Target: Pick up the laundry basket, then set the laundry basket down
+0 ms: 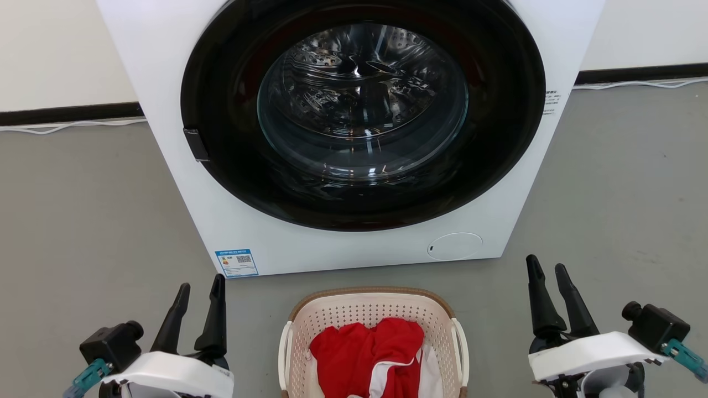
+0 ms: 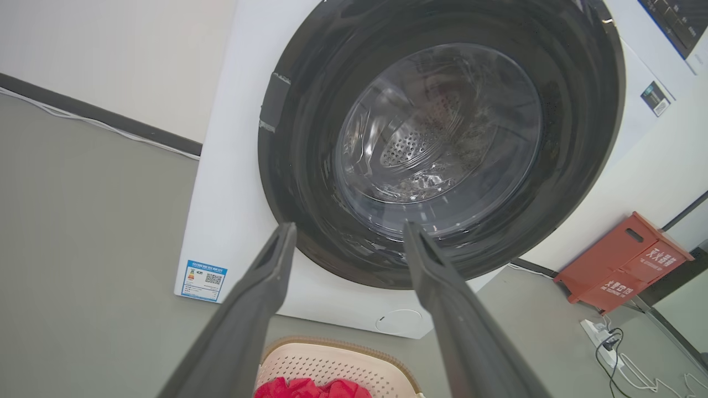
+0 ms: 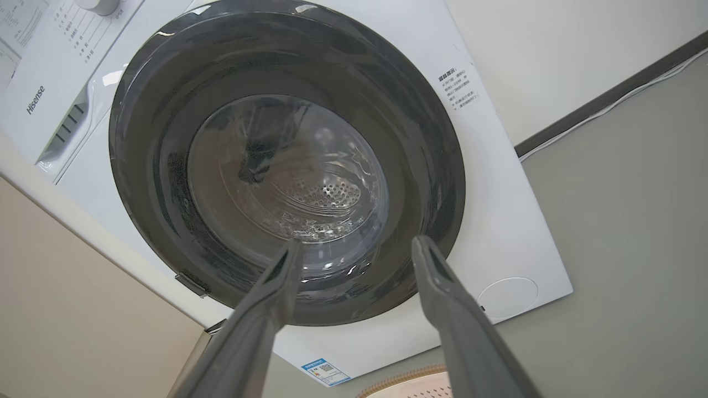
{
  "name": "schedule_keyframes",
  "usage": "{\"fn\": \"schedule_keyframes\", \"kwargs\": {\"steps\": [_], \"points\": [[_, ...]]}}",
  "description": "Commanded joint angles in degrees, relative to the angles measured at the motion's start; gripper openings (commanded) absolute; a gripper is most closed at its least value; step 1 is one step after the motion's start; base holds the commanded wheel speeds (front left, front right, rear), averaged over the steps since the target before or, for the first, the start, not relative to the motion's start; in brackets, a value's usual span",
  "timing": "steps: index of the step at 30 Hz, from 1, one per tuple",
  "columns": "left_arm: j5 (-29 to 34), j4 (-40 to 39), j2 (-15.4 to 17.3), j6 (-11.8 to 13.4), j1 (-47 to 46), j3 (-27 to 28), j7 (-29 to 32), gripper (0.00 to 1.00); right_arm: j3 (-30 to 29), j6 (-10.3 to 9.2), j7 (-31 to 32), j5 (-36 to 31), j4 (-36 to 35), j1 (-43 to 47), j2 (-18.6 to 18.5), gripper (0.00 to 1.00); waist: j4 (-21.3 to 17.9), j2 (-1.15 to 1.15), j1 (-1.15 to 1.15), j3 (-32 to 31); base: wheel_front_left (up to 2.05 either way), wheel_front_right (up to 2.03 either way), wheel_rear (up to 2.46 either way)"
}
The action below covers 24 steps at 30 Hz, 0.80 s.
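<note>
Grey floor (image 1: 77, 210) bears washing machine (image 1: 354, 249) and laundry basket (image 1: 343, 315); cream wall (image 1: 55, 50) behind; left fingers (image 1: 215, 315), right fingers (image 1: 539, 301) spread.

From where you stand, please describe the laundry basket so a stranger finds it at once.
Find the big white washing machine with the round dark door. On the grey floor in front of it sits the laundry basket. It is small, cream and full of holes, with a brown rim, white side handles and red clothes inside.
</note>
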Motion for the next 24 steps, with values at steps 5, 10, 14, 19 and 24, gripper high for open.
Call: {"fn": "schedule_keyframes", "kwargs": {"steps": [5, 10, 14, 19, 24], "points": [[4.5, -2.2, 1.0, -0.3, -3.2, 1.0, -1.6, 1.00, 1.9, 0.36, -1.9, -4.3, -1.4, -3.1, -0.4, 1.00, -0.1, 0.00, 0.00, 0.1, 0.00, 0.00, 0.00], [6.8, -2.4, 1.2, -0.4, -3.3, 0.8, -2.3, 1.00, 2.4, 0.38, -2.6, -6.6, -1.6, -3.2, -0.4, 1.00, -0.2, 0.00, 0.00, 0.3, 0.00, 0.00, 0.00], [9.1, -2.7, 1.3, -0.4, -3.4, 0.7, -3.0, 1.00, 2.7, 0.39, -3.2, -8.8, -1.7, -3.4, -0.4, 1.00, -0.3, 0.00, 0.00, 0.4, 0.00, 0.00, 0.00], [12.0, -3.0, 1.4, -0.4, -3.5, 0.5, -3.8, 1.00, 3.1, 0.41, -4.1, -11.6, -1.6, -3.6, -0.4, 1.00, -0.4, 0.00, 0.00, 0.6, 0.00, 0.00, 0.00], [15.0, -3.3, 1.5, -0.4, -3.6, 0.3, -4.7, 1.00, 3.0, 0.43, -4.9, -14.9, -1.5, -3.7, -0.3, 1.00, -0.4, 0.00, 0.00, 0.6, 0.00, 0.00, 0.00]]}}
